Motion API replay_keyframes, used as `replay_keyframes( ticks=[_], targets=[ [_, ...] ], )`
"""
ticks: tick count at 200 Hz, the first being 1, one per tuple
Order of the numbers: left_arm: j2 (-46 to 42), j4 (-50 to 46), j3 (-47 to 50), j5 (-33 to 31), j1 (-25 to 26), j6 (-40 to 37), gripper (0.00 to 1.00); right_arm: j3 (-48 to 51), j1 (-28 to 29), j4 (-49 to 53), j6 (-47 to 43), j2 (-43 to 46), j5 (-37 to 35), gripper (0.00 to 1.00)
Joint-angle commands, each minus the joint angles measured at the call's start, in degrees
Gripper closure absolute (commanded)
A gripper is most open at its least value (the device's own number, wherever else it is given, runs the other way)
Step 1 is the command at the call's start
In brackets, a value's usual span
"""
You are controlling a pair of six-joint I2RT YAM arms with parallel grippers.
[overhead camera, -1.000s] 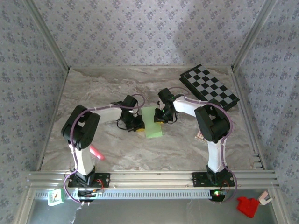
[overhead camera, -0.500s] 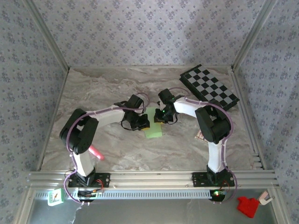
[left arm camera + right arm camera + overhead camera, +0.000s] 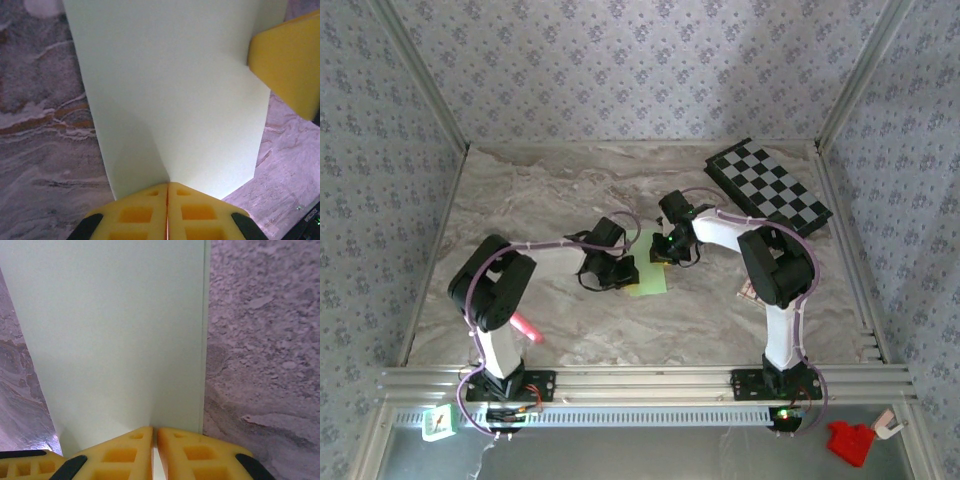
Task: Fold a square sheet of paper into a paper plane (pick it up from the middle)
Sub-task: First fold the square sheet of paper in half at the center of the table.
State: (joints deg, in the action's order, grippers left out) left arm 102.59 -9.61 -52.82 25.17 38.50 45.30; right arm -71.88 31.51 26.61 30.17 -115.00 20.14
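Observation:
The square sheet of paper (image 3: pixel 652 284) is pale green and lies mid-table as a folded oblong; the paper plane is out of view. My left gripper (image 3: pixel 626 272) sits at the sheet's left edge. In the left wrist view its yellow jaws (image 3: pixel 167 186) are pressed together on the paper (image 3: pixel 175 90), where a shadow runs into them. My right gripper (image 3: pixel 661 252) is midway along the right edge. Its jaws (image 3: pixel 155 431) are closed on the paper's (image 3: pixel 110 330) edge, with a sliver of paper between them. One right fingertip (image 3: pixel 287 62) shows in the left wrist view.
A black-and-grey chequered board (image 3: pixel 770 186) lies at the back right. A pink marker (image 3: pixel 527 327) lies beside the left arm's base. A small pinkish item (image 3: pixel 746 291) sits by the right arm. Metal rails (image 3: pixel 640 380) run along the near edge.
My left gripper has moved right and towards the near edge, sliding over the paper. Less of the sheet shows from above. The right gripper has stayed put.

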Motion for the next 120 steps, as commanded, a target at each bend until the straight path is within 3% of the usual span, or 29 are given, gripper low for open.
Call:
replay_keyframes(
  ticks=[1, 58, 120],
  targets=[
    [0.13, -5.59, 7.05, -3.81, 0.26, -0.60, 0.91, 6.22, 1.02, 8.09, 0.90, -8.65, -9.32, 0.84],
    [-6.10, -7.17, 9.66, -2.53, 0.26, -3.34, 0.91, 6.66, 0.99, 6.61, 1.88, -8.88, -9.85, 0.84],
    [-13.69, -8.49, 5.16, -1.28, 0.19, -4.96, 0.91, 6.42, 0.96, 6.52, 2.68, -9.19, -9.68, 0.84]
  ],
)
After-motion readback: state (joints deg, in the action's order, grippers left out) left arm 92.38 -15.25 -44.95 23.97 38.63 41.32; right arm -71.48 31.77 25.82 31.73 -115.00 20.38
